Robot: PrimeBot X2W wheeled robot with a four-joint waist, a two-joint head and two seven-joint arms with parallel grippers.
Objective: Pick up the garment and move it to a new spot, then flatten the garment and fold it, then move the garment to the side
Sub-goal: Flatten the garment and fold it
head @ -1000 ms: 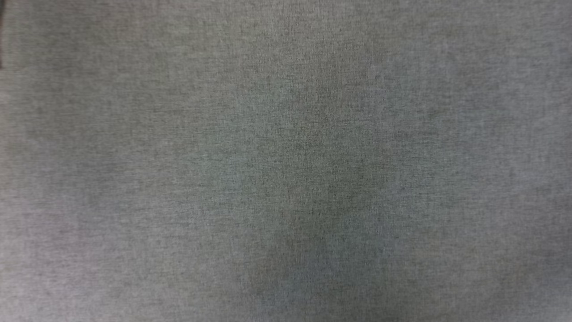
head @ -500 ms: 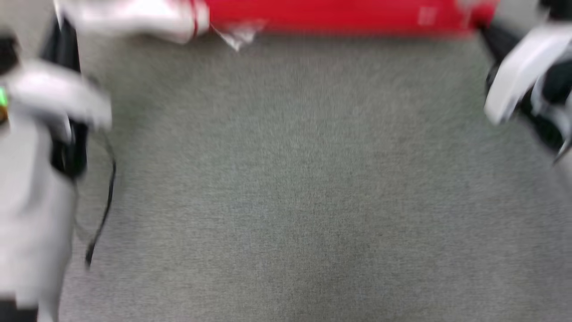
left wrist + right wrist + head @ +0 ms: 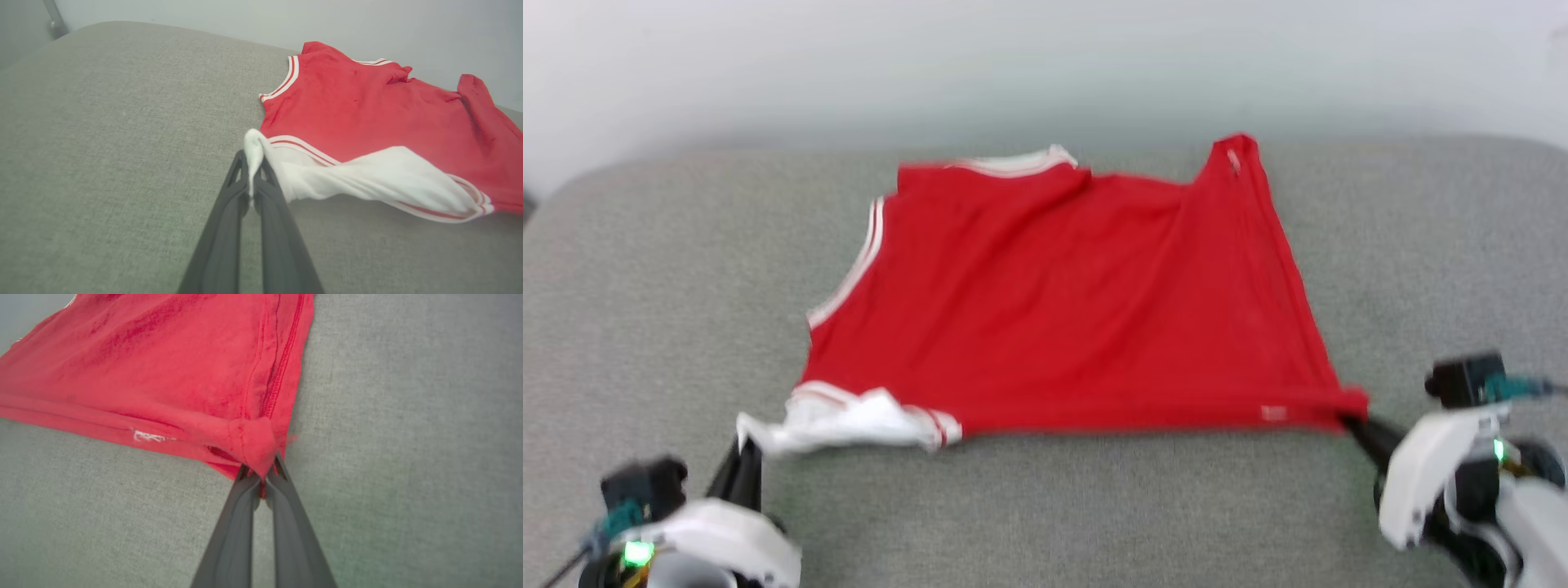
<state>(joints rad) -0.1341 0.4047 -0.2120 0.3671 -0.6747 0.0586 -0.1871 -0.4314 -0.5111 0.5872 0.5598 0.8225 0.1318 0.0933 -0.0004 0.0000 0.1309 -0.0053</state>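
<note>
The grey fabric surface [image 3: 654, 269] carries the garment [image 3: 1062, 310]. The garment lies spread at the centre of the surface, plain red side up, with its near edge running from 8 o'clock to 4 o'clock in the head view.

The step in hand appears to be flattening, since both near corners are gripped.
- Draw both corners evenly toward 6 o'clock, low over the surface.
- Hold the near edge taut between the claws.
- Spread outward toward 8 and 4 o'clock, so that the crease [image 3: 1201, 188] near 1 o'clock and the bunched white sleeve [image 3: 841, 416] lie out.
- Avoid lifting, which is likely to drag the far edge into folds.

The left claw [image 3: 251, 163], at 7 o'clock of the garment, is closed and clamped on the tip of the white sleeve. The right claw [image 3: 263, 477], at 4 o'clock, is closed and clamped on the red hem corner [image 3: 251, 443], which bunches into a knot at the fingertips
</note>
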